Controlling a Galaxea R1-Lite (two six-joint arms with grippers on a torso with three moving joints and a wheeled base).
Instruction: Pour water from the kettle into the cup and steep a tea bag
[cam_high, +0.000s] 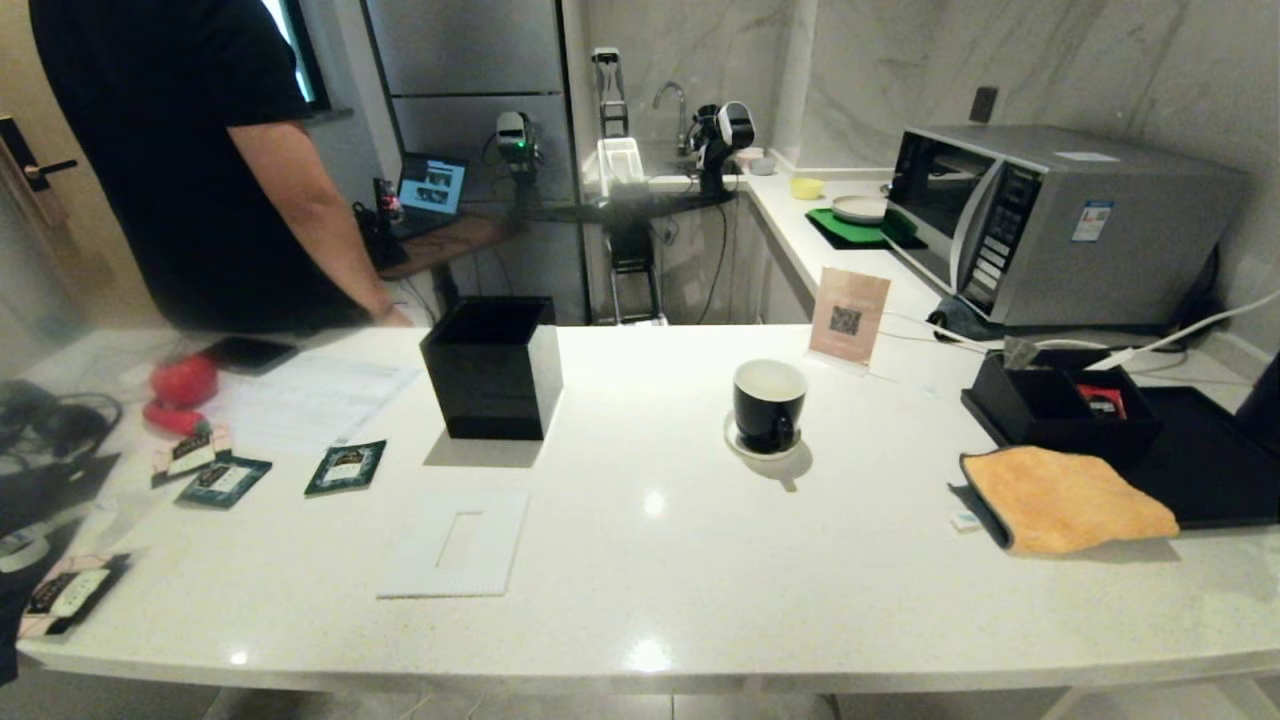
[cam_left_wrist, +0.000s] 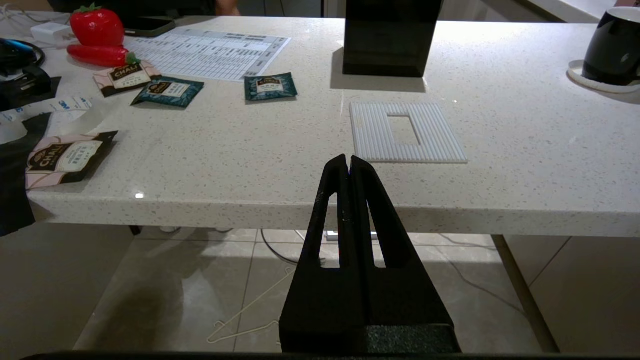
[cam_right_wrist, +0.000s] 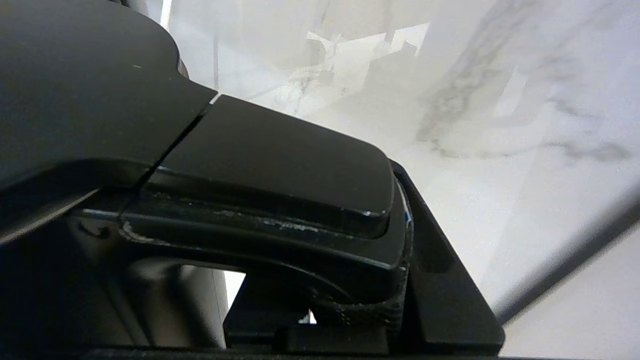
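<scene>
progress: early, nothing poured | right gripper clamps the kettle handle, off at our 3 o'clock | cup on its saucer at 12 o'clock looks empty, no tea bag in it | left gripper closed, idle at the counter edge

A kitchen — microwave, sink tap, marble walls.

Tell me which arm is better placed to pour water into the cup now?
The right. The right gripper is already closed on the kettle handle. The left gripper is shut and empty, above the counter edge, far from the cup.
</scene>
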